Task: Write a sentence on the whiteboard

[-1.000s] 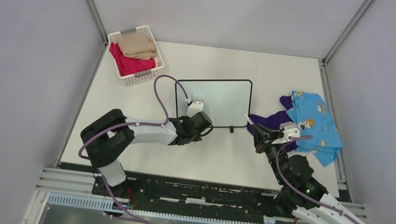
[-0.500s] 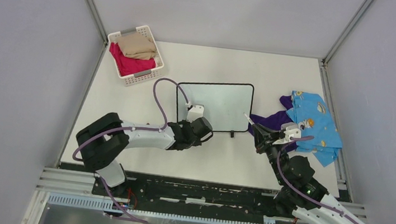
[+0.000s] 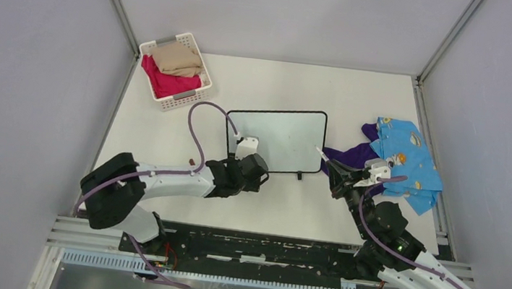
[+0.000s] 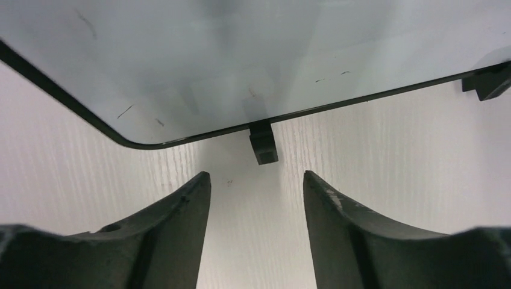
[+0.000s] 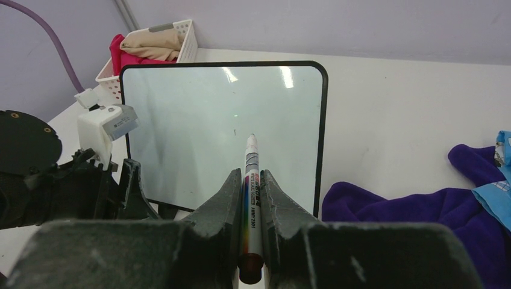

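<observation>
Nearest the arms' bases, the dark, curved left fingers (image 4: 187, 205) stand apart with nothing between them. They are low over the pale wood-grain tabletop (image 4: 373, 156), just short of the board's near left corner. One small black foot (image 4: 263, 144) sits beyond the gap and touches neither finger. On the other side, the right fingers (image 5: 224, 195) are clamped on a white-barrelled marker pen with a rainbow-striped label (image 5: 251, 158). Its tip points at the board but is not yet touching it. Between the two arms, about mid-tabletop, rests the small rectangular whiteboard with a thin black rounded-corner frame (image 3: 283, 134), its feet along the near edge. It seems to lean back a little, though the tilt is hard to judge. Its face shows only faint specks and scuffs, with no writing. To its right a crumpled purple cloth (image 3: 351, 155) lies against a light blue patterned garment (image 3: 406, 158). At the far left a white slatted basket (image 3: 174, 71) holds tan and red folded cloths. The step in hand looks like the lead-up to the first stroke, with the pen gripped and aimed. The next move calls for bringing the tip onto the upper left of the face with light, even pressure. The left fingers would probably need to brace the frame so the board does not slide.
</observation>
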{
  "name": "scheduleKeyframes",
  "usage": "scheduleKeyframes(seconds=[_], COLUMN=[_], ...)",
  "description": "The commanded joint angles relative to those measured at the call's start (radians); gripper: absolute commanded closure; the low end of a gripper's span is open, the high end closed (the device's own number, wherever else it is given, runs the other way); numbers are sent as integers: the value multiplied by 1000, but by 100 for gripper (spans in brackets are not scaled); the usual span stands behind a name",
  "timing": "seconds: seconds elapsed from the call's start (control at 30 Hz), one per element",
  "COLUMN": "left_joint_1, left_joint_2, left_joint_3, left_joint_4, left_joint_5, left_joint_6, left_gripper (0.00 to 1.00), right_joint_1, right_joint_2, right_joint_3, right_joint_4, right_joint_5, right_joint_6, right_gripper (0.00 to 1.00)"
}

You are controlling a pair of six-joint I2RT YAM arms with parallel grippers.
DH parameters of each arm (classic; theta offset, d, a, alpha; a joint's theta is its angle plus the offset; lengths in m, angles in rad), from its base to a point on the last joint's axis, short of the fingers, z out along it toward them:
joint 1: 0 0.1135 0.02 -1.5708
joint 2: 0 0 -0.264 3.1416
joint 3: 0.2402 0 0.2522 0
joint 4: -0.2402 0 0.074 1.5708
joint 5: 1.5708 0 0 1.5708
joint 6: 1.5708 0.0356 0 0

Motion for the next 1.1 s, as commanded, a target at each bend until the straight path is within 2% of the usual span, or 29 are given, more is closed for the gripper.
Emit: scheduleKeyframes(seconds=[0.0, 0.2, 0.37, 0.57, 0.67, 0.73, 0.87, 0.97, 1.07], left_joint_1=[-7, -12, -13, -12, -11, -11, 0, 7, 30], left_joint_2=[-114, -328, -527, -685, -684, -635, -485, -445, -476], left_joint_3=[-20, -39, 6, 23, 21, 76, 209, 238, 221], left_joint_4=[-35, -91, -126, -87, -93, -189, -489, -494, -400], left_joint_5=[-25, -85, -180, -432, -504, -540, -723, -711, -631], left_joint_6=[-54, -13, 101, 223, 259, 303, 32, 26, 99], left_gripper=[30, 11, 5, 0, 0, 0, 0, 0, 0], right_joint_1=[4, 2, 2, 3, 2, 3, 2, 3, 3], right_joint_2=[-4, -4, 18, 43, 60, 69, 78, 81, 81], right_joint_3=[40, 46, 56, 66, 65, 63, 62, 66, 70], right_joint_4=[4, 17, 42, 75, 89, 96, 106, 111, 109], right_joint_5=[-1, -47, -87, -106, -121, -128, -139, -149, -155], right_joint_6=[12, -11, -56, -77, -75, -76, -74, -74, -74], right_gripper=[100, 100, 100, 100, 100, 100, 100, 100, 100])
